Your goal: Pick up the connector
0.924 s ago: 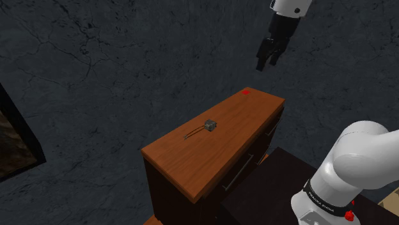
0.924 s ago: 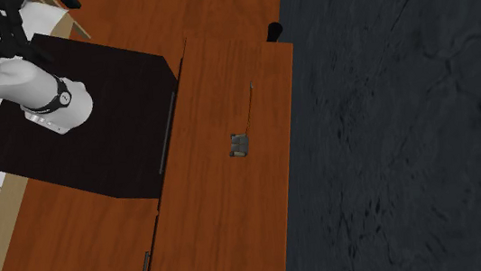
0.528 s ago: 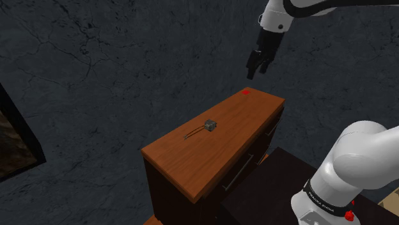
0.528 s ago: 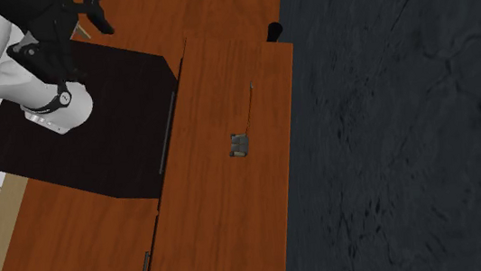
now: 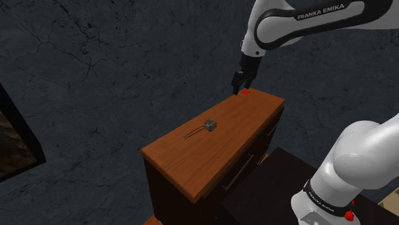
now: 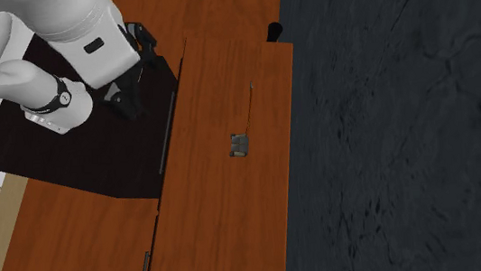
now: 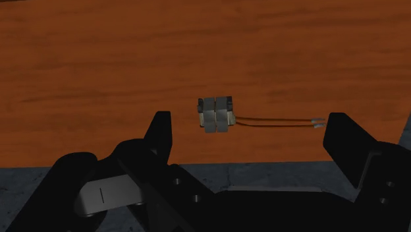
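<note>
White arm (image 5: 300, 19) reached in from the shoulder view's upper right, and the gripper (image 5: 240, 83) hung in the air, angled down, clear of the surface (image 5: 192, 160). In that view it sat just beside a small red mark (image 5: 245, 93) at the far end of the surface. The fingers (image 7: 160, 135) stood wide apart and gripped nothing. The connector (image 5: 209, 125) lay flat near the middle of the surface, well apart from the gripper, toward the shoulder view's lower left of it. It was a small grey blocky part with two thin wires (image 7: 276, 122) trailing off one side. In the wrist view it showed beyond the fingertips, nearer one finger, with the wires running toward the other finger and no contact either way. From above, in the second exterior view, the connector sat mid-surface and the wires ran toward that view's top, closer to the edge along the dark cracked wall (image 6: 392, 124). The surface was the wood top of a cabinet (image 5: 211, 192) with bar handles on its front. The dark stand (image 6: 96, 162) sat just beside the cabinet on the handle side. I couldn't tell the connector's finer detail.
</note>
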{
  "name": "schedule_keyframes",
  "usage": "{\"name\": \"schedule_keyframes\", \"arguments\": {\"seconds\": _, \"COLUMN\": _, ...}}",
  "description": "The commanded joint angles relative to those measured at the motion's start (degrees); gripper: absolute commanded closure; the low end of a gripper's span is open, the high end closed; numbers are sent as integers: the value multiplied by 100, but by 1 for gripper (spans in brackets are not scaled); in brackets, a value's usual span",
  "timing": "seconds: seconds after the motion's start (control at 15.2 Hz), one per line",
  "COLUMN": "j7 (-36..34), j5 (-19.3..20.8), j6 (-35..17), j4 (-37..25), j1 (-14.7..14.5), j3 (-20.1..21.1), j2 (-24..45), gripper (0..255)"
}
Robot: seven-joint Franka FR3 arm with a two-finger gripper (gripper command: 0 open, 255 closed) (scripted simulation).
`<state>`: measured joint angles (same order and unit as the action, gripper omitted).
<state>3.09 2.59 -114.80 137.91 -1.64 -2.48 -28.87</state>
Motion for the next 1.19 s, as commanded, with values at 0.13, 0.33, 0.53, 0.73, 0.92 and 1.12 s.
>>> {"name": "schedule_keyframes", "arguments": {"seconds": 0.13, "j7": 165, "j5": -38, "j6": -657, "j4": -47, "j1": -15, "j3": -103, "j2": 787, "gripper": 0}}
{"name": "schedule_keyframes", "arguments": {"seconds": 0.33, "j7": 291, "j5": -93, "j6": -1109, "j4": -133, "j1": -34, "j3": -166, "j2": 1394, "gripper": 0}}
{"name": "schedule_keyframes", "arguments": {"seconds": 0.53, "j7": 432, "j5": -175, "j6": -1522, "j4": -285, "j1": -50, "j3": -216, "j2": 2031, "gripper": 0}}
{"name": "schedule_keyframes", "arguments": {"seconds": 0.73, "j7": 586, "j5": -284, "j6": -1886, "j4": -503, "j1": -61, "j3": -250, "j2": 2687, "gripper": 0}}
{"name": "schedule_keyframes", "arguments": {"seconds": 0.92, "j7": 749, "j5": -412, "j6": -2197, "j4": -784, "j1": -53, "j3": -255, "j2": 3355, "gripper": 0}}
{"name": "schedule_keyframes", "arguments": {"seconds": 1.12, "j7": 909, "j5": -544, "j6": -2450, "j4": -1127, "j1": -25, "j3": -232, "j2": 4029, "gripper": 0}}
